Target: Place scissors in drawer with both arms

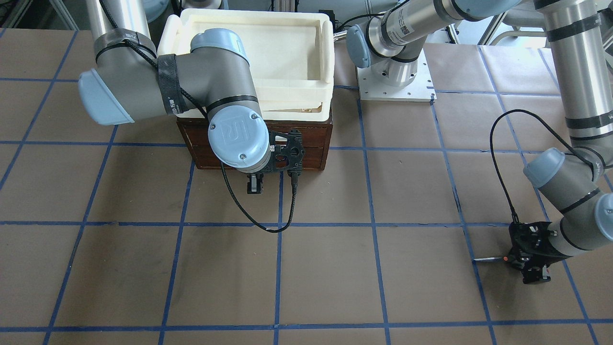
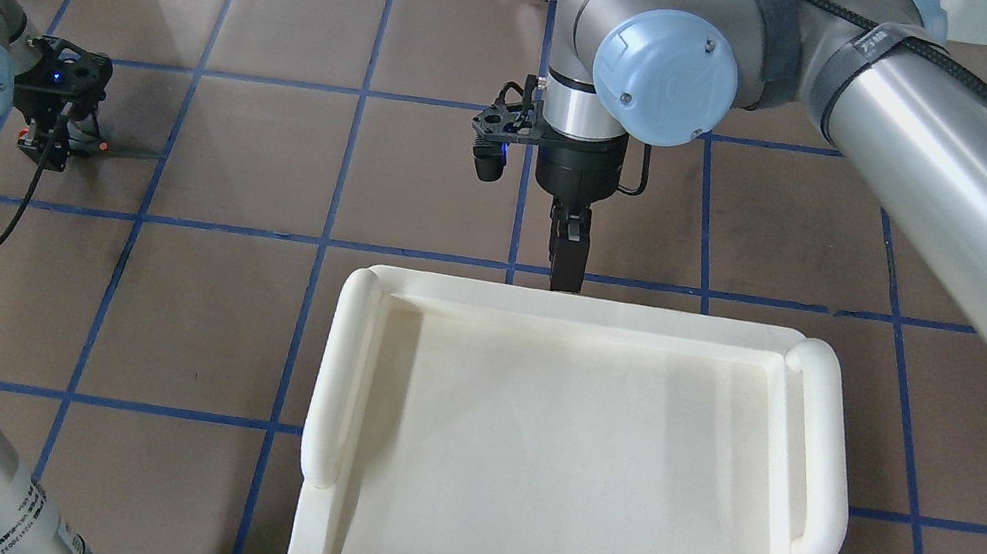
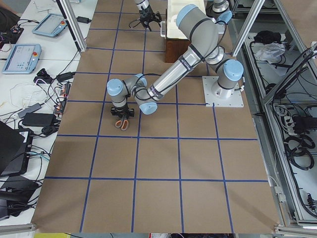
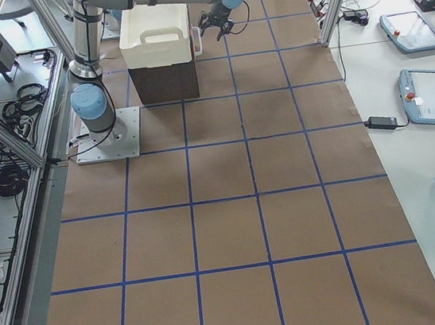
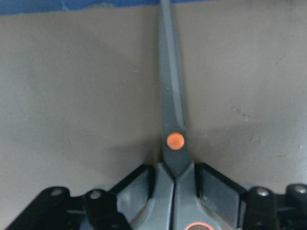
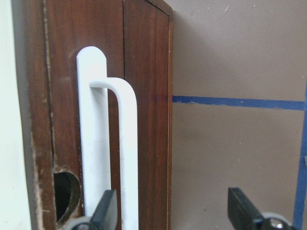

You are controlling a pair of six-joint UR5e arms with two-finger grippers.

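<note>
I'm watching the left gripper [image 5: 177,181] pinching the scissors [image 5: 172,105], the right gripper [image 6: 172,211], UR-stamped cap [image 1: 238,136] above, hanging open before the drawer [image 6: 146,96].

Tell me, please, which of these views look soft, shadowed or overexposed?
Left wrist view: soft overall, the scissors slightly blurred, with a faint shadow to their right. Right wrist view: the drawer handle is sharp, the right gripper at the bottom edge blurred. Overhead view: the cream tray is nearly washed out.
</note>
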